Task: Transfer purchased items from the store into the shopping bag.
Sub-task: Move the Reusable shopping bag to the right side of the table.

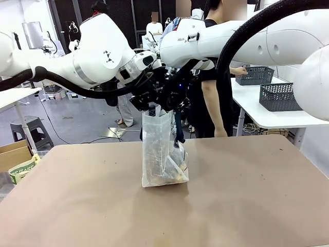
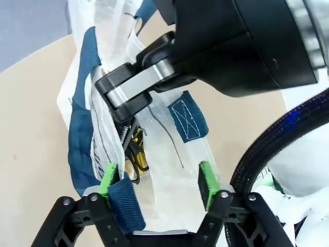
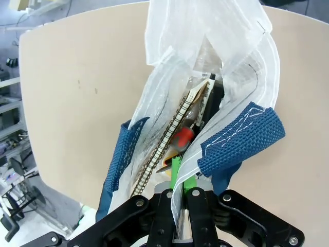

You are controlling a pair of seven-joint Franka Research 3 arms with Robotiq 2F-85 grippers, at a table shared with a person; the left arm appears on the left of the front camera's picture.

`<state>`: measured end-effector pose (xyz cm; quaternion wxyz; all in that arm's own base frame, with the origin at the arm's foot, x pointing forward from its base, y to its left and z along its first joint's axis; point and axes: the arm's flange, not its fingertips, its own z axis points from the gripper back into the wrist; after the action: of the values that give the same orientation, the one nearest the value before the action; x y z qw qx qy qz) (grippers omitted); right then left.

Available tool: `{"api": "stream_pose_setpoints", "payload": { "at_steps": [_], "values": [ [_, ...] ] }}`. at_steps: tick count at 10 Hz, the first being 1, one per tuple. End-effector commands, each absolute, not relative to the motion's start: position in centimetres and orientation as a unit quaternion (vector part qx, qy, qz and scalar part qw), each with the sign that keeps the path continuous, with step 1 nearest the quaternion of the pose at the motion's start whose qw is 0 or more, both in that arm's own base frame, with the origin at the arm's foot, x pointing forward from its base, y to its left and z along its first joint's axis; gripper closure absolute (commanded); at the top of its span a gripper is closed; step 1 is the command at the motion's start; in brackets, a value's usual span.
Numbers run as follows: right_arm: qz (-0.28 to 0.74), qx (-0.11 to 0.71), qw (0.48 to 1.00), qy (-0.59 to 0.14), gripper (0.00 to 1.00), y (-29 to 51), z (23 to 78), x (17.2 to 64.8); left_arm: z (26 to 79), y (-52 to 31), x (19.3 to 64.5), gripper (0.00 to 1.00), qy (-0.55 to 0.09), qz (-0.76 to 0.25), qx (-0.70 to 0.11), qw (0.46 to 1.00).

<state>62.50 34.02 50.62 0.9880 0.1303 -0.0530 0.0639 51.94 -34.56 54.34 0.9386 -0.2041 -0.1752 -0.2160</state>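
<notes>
The shopping bag (image 1: 160, 154) stands upright mid-table, whitish and translucent, with tan goods (image 1: 174, 176) at its bottom. Both arms meet over its mouth. My right gripper (image 3: 181, 169) is shut on the bag's rim, film pinched between its green pads, a navy handle (image 3: 241, 136) beside it. Inside the bag lie a spiral-bound notebook (image 3: 175, 135), a red item (image 3: 183, 137) and something black. My left gripper (image 2: 157, 181) is open, its pads wide apart around the bag's edge (image 2: 169, 170), and a navy handle (image 2: 126, 203) rests against one finger. The right gripper's finger (image 2: 134, 85) shows just ahead.
A person (image 1: 211, 92) stands behind the table's far edge. Two dark grey lattice baskets (image 1: 280, 95) sit on a white table at the back right. A cardboard box (image 1: 15, 154) and a stool (image 1: 32, 128) stand off the table's left side.
</notes>
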Motion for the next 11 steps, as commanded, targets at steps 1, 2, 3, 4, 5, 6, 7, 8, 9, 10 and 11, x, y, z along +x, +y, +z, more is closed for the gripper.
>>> {"api": "stream_pose_setpoints", "payload": {
  "at_steps": [1,2,3,4,5,6,7,8,9,10,11],
  "values": [
    [0.063,0.130,0.988,-0.051,1.00,34.3,50.9,63.0,53.9,-33.3,51.3,0.00,-0.180,-0.240,-0.234,0.925],
    [0.063,0.130,0.988,-0.051,1.00,34.3,50.9,63.0,53.9,-33.5,51.5,0.00,-0.176,-0.247,-0.234,0.924],
    [0.063,0.131,0.988,-0.052,1.00,34.3,50.9,62.9,53.9,-33.8,51.7,0.00,-0.174,-0.258,-0.240,0.920],
    [0.062,0.131,0.988,-0.052,1.00,34.3,50.9,62.9,54.0,-33.8,51.9,0.00,-0.179,-0.261,-0.244,0.916],
    [0.062,0.131,0.988,-0.051,1.00,34.3,50.9,62.9,53.9,-33.9,52.0,0.00,-0.180,-0.261,-0.244,0.917],
    [0.062,0.132,0.988,-0.051,1.00,34.2,50.9,62.9,53.8,-34.2,52.2,0.00,-0.178,-0.266,-0.249,0.914],
    [0.063,0.132,0.988,-0.050,1.00,34.2,50.8,63.0,53.8,-34.3,52.4,0.00,-0.182,-0.266,-0.259,0.910],
    [0.064,0.133,0.988,-0.048,1.00,34.2,50.7,63.0,53.9,-34.2,52.4,0.00,-0.191,-0.256,-0.267,0.909],
    [0.065,0.132,0.988,-0.046,1.00,34.2,50.7,63.0,54.0,-33.9,52.5,0.00,-0.199,-0.245,-0.271,0.909],
    [0.065,0.132,0.988,-0.044,1.00,34.2,50.6,63.1,54.0,-33.8,52.5,0.00,-0.205,-0.237,-0.276,0.908],
    [0.065,0.132,0.988,-0.042,1.00,34.2,50.5,63.1,54.1,-33.7,52.4,0.00,-0.207,-0.236,-0.277,0.908]
  ]
}}
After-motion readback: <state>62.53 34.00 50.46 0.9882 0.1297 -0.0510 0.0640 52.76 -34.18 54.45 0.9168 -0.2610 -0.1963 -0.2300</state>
